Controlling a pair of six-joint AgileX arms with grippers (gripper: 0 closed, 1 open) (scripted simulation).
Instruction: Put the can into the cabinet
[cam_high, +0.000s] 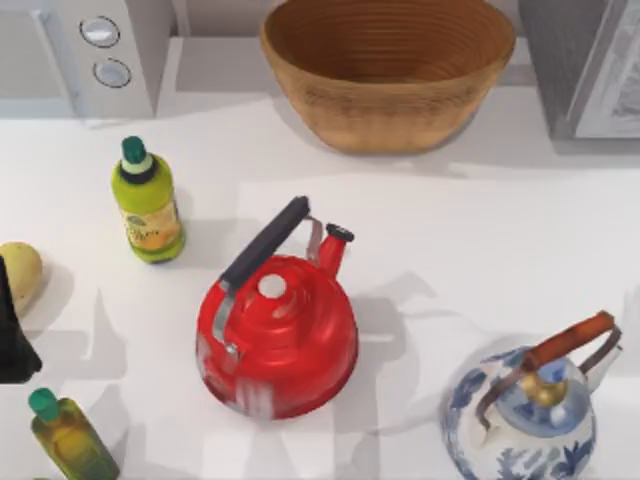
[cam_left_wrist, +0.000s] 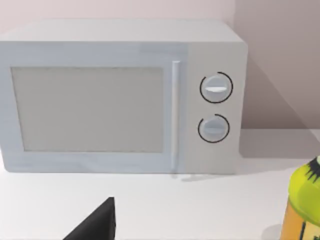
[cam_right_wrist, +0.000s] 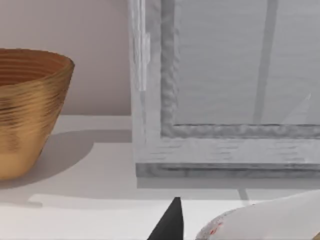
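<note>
White tabletop (cam_high: 470, 230) — cabinet (cam_high: 590, 65) at its back right corner, wicker basket (cam_high: 388, 70) beside it. Right gripper (cam_right_wrist: 168, 225) faces the cabinet (cam_right_wrist: 225, 100); a white, red-marked shape, perhaps the can (cam_right_wrist: 260, 222), lies at its fingertip — grip undeterminable. Left arm (cam_high: 12, 330) parked at left edge.

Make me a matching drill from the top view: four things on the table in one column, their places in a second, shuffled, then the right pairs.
Things
1. red kettle
2. wicker basket
3. blue-and-white kettle
4. microwave

Places
A. back left corner of the table
B. front right
C. middle of the table
D. back, centre, left of the cabinet

Pairs: 1-C, 2-D, 3-B, 4-A
</note>
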